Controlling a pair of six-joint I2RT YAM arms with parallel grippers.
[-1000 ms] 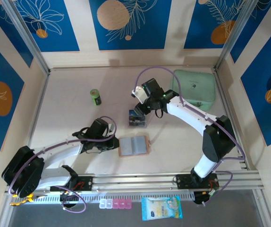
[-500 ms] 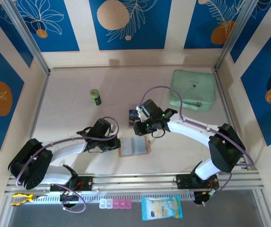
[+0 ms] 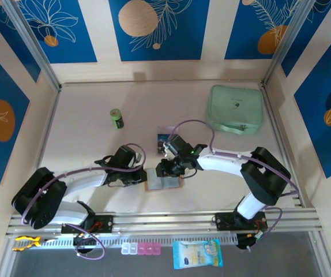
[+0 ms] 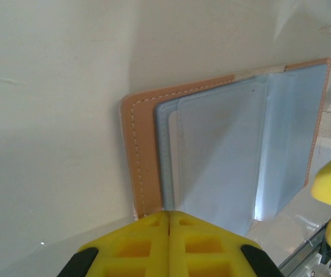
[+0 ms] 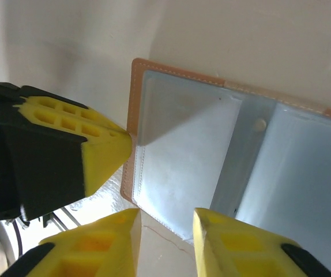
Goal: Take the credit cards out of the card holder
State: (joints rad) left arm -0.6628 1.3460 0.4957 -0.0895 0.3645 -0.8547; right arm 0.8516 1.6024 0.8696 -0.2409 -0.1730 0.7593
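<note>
While the left gripper (image 4: 169, 217), its jaws pressed tight together with nothing between them, pins one edge of the open card holder (image 4: 223, 150) flat to the table (image 4: 56, 115), the right gripper (image 5: 166, 225) hangs over the clear pockets with jaws parted and empty; what look like credit cards (image 3: 166, 138) lie well apart toward the back. Danger now, I'd say: those parted fingers could nip the slippery pocket film instead of a card and drag the holder out from under its single pinning point; whether any card sits inside, I cannot tell.
</note>
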